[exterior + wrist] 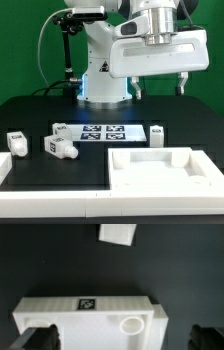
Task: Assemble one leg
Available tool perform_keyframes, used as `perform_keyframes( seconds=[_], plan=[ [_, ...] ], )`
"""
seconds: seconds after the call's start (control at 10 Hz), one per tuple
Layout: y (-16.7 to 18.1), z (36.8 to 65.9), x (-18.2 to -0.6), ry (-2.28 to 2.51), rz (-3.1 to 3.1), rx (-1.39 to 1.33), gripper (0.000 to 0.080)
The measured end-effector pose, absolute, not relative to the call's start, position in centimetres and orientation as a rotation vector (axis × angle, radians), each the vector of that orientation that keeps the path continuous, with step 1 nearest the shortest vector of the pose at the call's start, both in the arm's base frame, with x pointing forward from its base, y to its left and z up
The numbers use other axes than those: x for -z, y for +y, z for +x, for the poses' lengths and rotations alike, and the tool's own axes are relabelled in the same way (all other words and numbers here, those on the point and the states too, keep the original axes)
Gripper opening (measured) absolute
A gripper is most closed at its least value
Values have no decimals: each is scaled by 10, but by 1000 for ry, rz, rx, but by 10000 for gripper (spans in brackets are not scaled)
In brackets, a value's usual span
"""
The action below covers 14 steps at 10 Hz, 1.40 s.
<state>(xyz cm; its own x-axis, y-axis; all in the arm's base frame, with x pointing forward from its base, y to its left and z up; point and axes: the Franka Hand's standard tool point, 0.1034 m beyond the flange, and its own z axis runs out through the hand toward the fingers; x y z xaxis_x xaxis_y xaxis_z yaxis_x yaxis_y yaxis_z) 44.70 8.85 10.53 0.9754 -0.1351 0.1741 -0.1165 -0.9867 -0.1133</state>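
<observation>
White and small, the leg (157,134) stands on the black table (30,115), just beside the marker board (100,132) at its end toward the exterior view's right. Its tags are too small to read. 3 similar blocks lie toward the exterior view's left: a tipped block (62,148), a block by the board and an edge block (17,142). The rimmed tray-like piece (165,172) is partly cropped. The gripper (159,86) hangs well above leg and tray, pointing down, fingers (40,338) spread wide, holding nothing. The wrist view shows a tagged white surface (60,317) with a round hole (130,325); blur hides which part it is.
</observation>
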Motion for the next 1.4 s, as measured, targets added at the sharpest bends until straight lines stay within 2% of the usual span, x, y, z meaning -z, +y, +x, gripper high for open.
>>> perform_keyframes(
  seconds=[0.4, 0.6, 0.9, 1.1, 1.2, 1.3, 1.4],
  plan=[
    [112, 450, -64, 330, -2989, 170, 649],
    [115, 445, -56, 302, -2996, 158, 649],
    [109, 444, -56, 251, -3003, -190, 649],
    [95, 429, -43, 252, -2957, -541, 649],
    [90, 435, -36, 272, -2912, -698, 649],
    [92, 440, -33, 265, -2872, -812, 649],
    [97, 436, -37, 258, -2826, -949, 649]
  ],
)
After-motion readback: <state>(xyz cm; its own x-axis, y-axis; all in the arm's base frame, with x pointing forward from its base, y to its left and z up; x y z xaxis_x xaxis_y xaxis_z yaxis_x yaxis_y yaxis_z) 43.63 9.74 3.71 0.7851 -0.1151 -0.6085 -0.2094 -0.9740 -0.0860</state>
